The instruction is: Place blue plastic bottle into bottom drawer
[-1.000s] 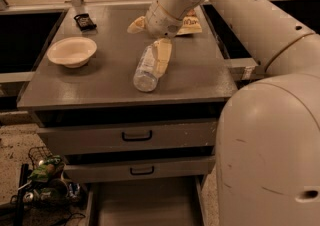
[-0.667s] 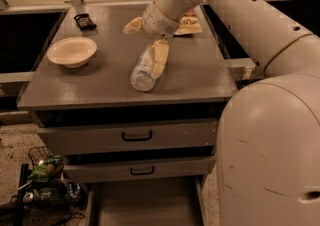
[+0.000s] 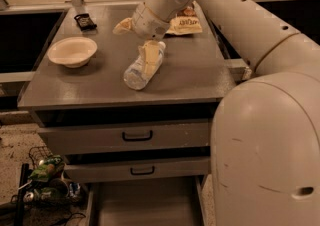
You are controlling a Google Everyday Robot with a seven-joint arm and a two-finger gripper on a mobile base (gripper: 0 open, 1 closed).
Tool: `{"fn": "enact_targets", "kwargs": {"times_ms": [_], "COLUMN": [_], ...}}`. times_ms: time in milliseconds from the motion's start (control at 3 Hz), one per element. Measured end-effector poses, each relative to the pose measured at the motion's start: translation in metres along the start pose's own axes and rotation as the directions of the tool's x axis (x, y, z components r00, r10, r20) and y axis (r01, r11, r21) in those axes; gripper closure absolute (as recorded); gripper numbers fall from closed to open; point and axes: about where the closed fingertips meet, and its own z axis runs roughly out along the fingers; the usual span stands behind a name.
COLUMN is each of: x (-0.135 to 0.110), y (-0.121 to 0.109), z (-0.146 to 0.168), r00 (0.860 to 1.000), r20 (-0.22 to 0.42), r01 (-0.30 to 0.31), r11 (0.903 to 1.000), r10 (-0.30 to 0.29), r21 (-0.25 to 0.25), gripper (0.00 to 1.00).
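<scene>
Camera view: everything below is seen from above and in front of the cabinet.
Robot arm (image 3: 240,20): reaches in from the right across the cabinet top (image 3: 195,75); its wrist has shifted left since a second ago.
Bottom drawer (image 3: 145,202): pulled out (the only one of the three), its grey floor bare; unchanged.
Upper drawers (image 3: 125,137): both closed, as before.
Bowl (image 3: 72,51): pale, on the left of the top, well apart from the bottle; unmoved.
Blue plastic bottle (image 3: 136,72): lying on its side mid-top, cap toward the back; its base end has edged slightly left.
Gripper (image 3: 131,50): fingers spread wide, one laid along the bottle, the other pointing left, clear of it.
Snack bag (image 3: 186,22): behind the gripper, unmoved.
Black object (image 3: 84,20): back-left corner, unmoved.
</scene>
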Motion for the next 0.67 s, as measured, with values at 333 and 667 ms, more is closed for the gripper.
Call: {"fn": "enact_targets", "kwargs": {"times_ms": [333, 667], "x": [0.003, -0.003], "y": [0.005, 0.022], "z": [0.004, 0.005], "r00": [1.0, 1.0], "r20": [0.007, 0.026], "r01": [-0.012, 0.007], "r11": [0.9998, 0.9996], "r10": [0.012, -0.007], "r21": [-0.014, -0.026], "gripper": [0.0, 0.0]}}
